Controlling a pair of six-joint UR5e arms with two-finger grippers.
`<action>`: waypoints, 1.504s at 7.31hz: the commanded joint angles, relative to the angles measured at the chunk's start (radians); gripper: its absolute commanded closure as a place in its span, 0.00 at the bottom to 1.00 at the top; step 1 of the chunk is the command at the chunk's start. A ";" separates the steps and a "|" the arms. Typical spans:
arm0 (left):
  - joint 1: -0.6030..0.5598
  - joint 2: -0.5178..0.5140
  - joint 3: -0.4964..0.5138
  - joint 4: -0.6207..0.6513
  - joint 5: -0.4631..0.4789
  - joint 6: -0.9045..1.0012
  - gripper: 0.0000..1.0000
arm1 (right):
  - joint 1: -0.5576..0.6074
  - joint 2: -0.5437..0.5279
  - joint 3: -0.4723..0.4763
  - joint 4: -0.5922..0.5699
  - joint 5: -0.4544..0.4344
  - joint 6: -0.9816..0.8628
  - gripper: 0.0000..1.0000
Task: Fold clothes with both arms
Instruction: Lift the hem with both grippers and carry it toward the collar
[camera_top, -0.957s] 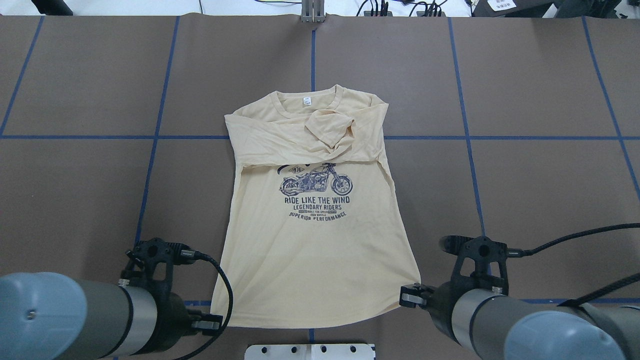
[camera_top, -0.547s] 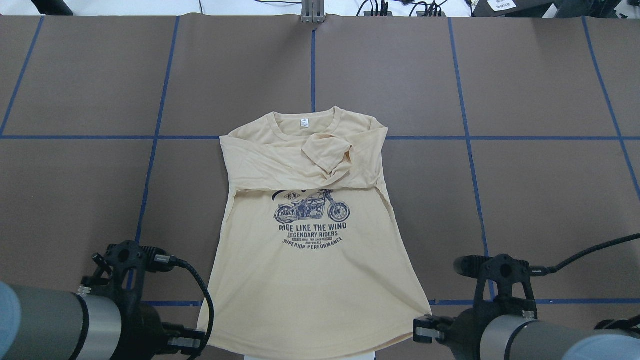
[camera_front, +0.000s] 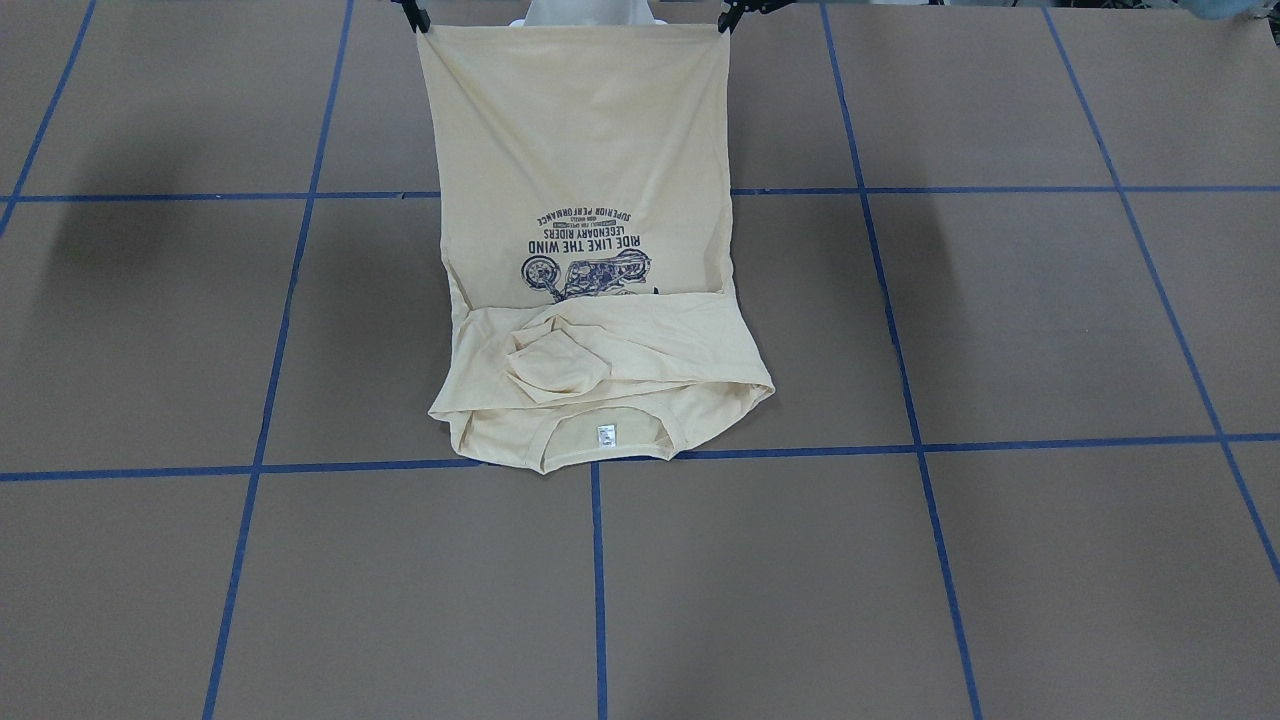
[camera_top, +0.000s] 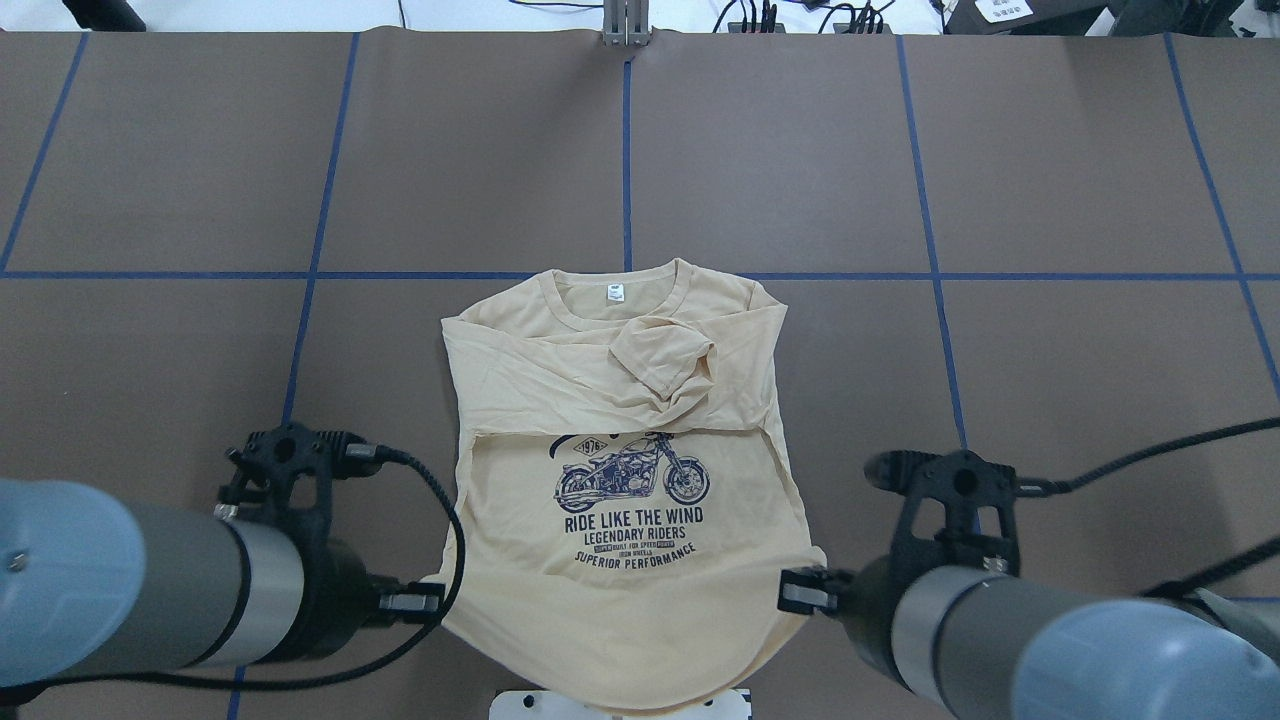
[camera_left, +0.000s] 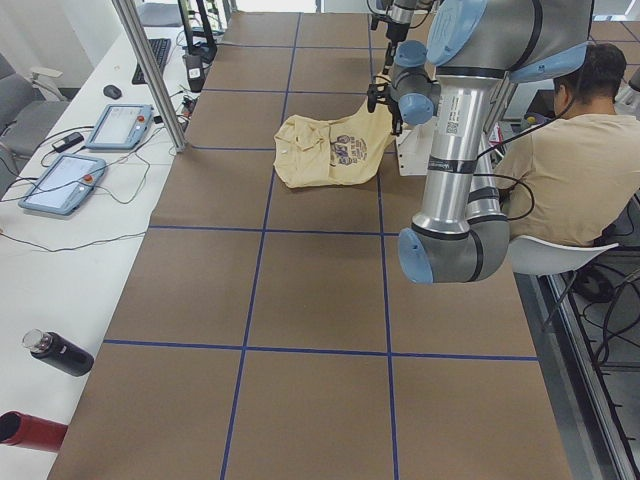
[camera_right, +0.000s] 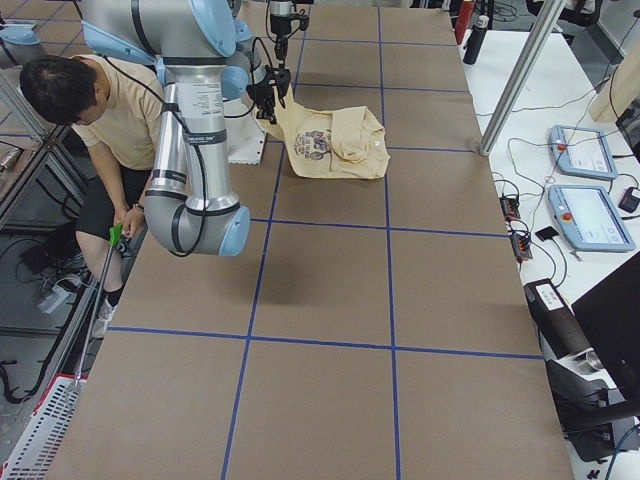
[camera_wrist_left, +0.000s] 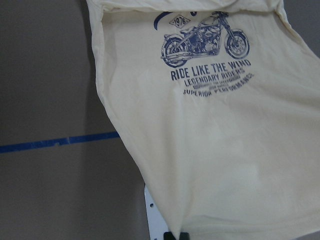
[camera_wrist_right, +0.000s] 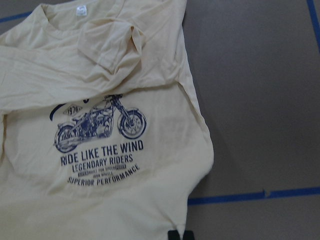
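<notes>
Brown table covering (camera_top: 1080, 160), ruled into squares by blue tape lines (camera_top: 627, 150), carries one garment. Left gripper (camera_top: 425, 603) is closed on a hem corner of the shirt (camera_top: 620, 620), at 8 o'clock of the cloth in the overhead view. Right gripper (camera_top: 790, 592) is clamped on the opposite hem corner, at 4 o'clock. The hem is raised off the table, and the front-facing view shows it drawn into a straight edge between the two grippers.

The lower body of the shirt hangs over the white pedestal base (camera_top: 520, 703) at 6 o'clock. Motorcycle print (camera_top: 632, 482) faces up and its lettering is legible. The upper part lies on the table toward 12 o'clock, with a sleeve (camera_top: 665, 358) folded across the chest and bunched. The collar, bearing a white neck label (camera_top: 613, 291), touches a cross tape line.

Left arm (camera_top: 150, 600) enters from 8 o'clock and right arm (camera_top: 1010, 645) from 4 o'clock. A seated person (camera_left: 575, 160) is behind the robot.
</notes>
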 joint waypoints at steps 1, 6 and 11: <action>-0.119 -0.111 0.188 -0.003 0.057 0.008 1.00 | 0.152 0.109 -0.203 0.077 -0.005 -0.083 1.00; -0.334 -0.157 0.226 -0.011 0.066 0.126 1.00 | 0.387 0.118 -0.422 0.337 0.021 -0.177 1.00; -0.345 -0.160 0.502 -0.263 0.095 0.131 1.00 | 0.423 0.128 -0.512 0.339 0.050 -0.207 1.00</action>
